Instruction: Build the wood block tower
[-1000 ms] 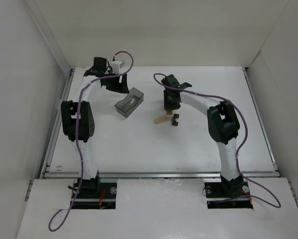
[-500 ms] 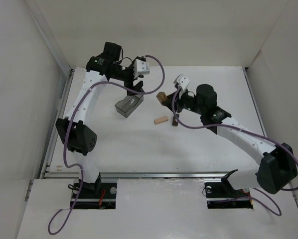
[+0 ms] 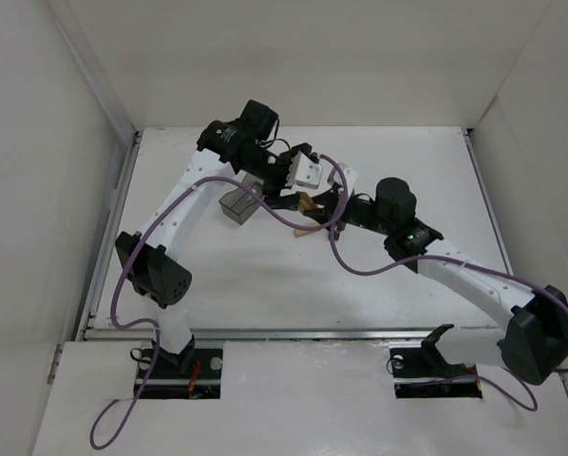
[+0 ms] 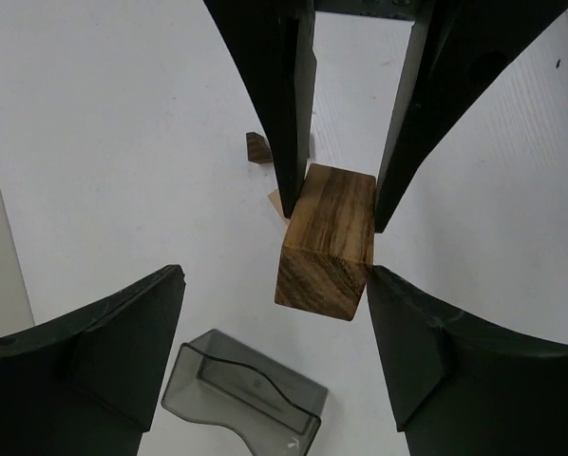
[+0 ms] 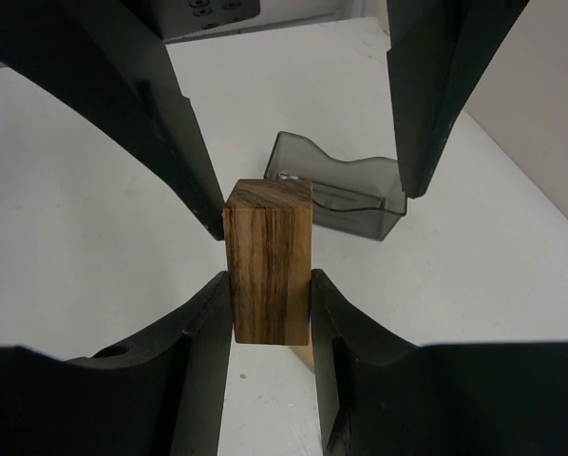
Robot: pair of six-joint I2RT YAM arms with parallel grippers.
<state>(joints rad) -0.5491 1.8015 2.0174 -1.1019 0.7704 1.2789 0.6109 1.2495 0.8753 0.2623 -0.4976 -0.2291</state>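
While the right hand [image 5: 270,285] pinches the dark wood block [image 5: 269,261] by one end in mid-air, long axis pointing to 12 in its own view, the left hand [image 4: 276,275] is spread wide with its fingers flanking the free end (contact unclear). The left hand is placed to take it. A small dark block [image 4: 257,147] and tan piece [image 4: 276,201] lie on the desk [image 4: 123,142] at 11 of the held block. The grey bin [image 4: 246,404] is at 6, out of the way.
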